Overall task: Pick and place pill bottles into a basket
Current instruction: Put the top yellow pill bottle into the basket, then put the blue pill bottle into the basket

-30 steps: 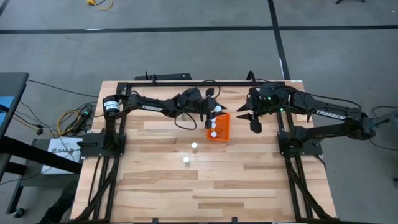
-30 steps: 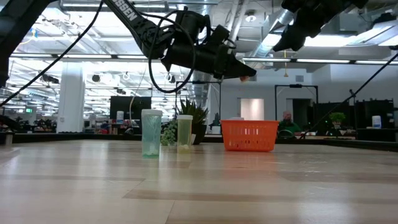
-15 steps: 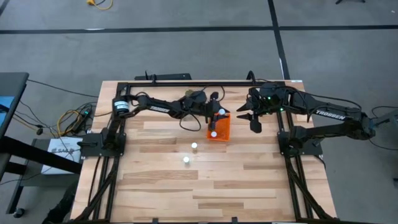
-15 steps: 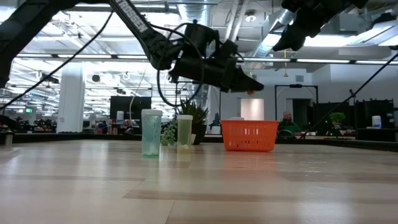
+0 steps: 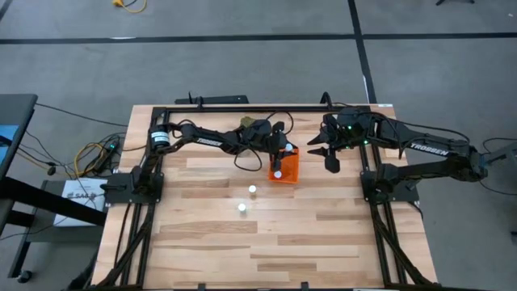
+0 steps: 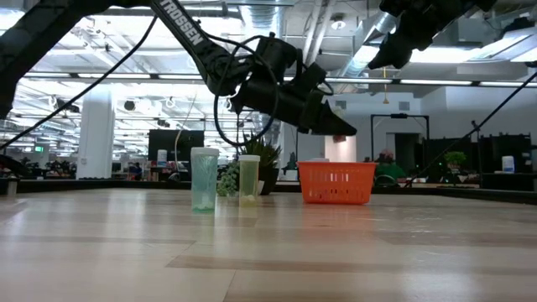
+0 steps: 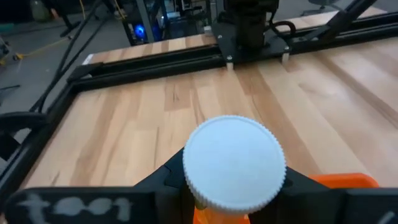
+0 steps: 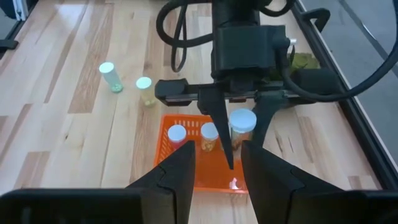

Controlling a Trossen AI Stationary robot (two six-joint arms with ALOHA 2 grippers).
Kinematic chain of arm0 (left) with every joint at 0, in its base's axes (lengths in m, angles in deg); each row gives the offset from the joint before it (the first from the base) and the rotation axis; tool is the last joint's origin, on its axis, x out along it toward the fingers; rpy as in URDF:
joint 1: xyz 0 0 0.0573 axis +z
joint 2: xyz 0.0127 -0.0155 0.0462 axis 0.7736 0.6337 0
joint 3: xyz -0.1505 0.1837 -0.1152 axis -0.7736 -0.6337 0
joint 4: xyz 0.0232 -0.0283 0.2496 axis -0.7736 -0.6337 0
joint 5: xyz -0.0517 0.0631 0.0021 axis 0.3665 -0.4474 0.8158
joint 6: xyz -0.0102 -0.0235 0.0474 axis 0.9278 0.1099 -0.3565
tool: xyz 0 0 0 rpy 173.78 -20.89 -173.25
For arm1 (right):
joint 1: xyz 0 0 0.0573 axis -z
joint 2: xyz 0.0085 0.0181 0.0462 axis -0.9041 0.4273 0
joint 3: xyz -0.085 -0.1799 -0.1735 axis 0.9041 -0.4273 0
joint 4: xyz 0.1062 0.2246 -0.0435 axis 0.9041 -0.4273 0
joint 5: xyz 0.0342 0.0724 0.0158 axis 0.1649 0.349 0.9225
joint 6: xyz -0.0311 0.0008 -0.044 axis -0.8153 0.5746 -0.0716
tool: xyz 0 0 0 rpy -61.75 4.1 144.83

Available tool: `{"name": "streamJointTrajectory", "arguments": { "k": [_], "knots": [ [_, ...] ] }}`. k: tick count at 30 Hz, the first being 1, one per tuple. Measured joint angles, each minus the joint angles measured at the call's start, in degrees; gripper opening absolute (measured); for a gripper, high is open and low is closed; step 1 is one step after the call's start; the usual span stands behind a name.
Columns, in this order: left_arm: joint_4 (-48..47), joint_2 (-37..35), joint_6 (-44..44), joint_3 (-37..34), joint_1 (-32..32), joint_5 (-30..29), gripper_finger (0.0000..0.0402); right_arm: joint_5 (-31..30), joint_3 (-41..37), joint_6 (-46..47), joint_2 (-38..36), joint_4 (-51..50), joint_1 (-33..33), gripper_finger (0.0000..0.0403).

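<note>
Orange mesh basket (image 5: 284, 165) sits toward the far middle of the wooden bench (image 5: 307, 234), with two white-capped pill bottles (image 8: 176, 134) already inside it. Directly above the basket, the left claw (image 8: 241, 138) is clamped on a third bottle (image 8: 242, 122), while two more bottles (image 5: 252, 190) stand upright on the bench just nearer than the basket. Off to the basket's right, the right claw (image 5: 331, 163) hangs in the air above the bench, its fingers (image 8: 174, 174) slightly apart and holding nothing.

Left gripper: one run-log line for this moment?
left gripper: shut on pill bottle, above basket | in basket: two bottles | on table: two bottles | right gripper: raised beside basket, empty
</note>
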State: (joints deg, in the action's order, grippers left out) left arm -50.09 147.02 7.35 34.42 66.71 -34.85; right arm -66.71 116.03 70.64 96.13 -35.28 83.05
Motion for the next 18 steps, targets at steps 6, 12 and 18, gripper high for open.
{"name": "streamJointTrajectory", "arguments": {
  "k": [6,12,18],
  "knots": [
    [-0.5,0.0,-0.3,0.0,0.0,-0.1,0.0090,0.0,0.0,0.0,0.0,0.0,0.0,0.0123],
    [-0.3,0.0,-0.4,0.0,0.0,-0.3,0.0116,0.0,0.0,0.0,0.0,0.0,0.0,0.0123],
    [-1.1,0.0,-0.8,0.0,0.0,-1.3,0.0142,0.0,0.0,0.0,0.0,0.0,0.0,0.0123]
  ]
}}
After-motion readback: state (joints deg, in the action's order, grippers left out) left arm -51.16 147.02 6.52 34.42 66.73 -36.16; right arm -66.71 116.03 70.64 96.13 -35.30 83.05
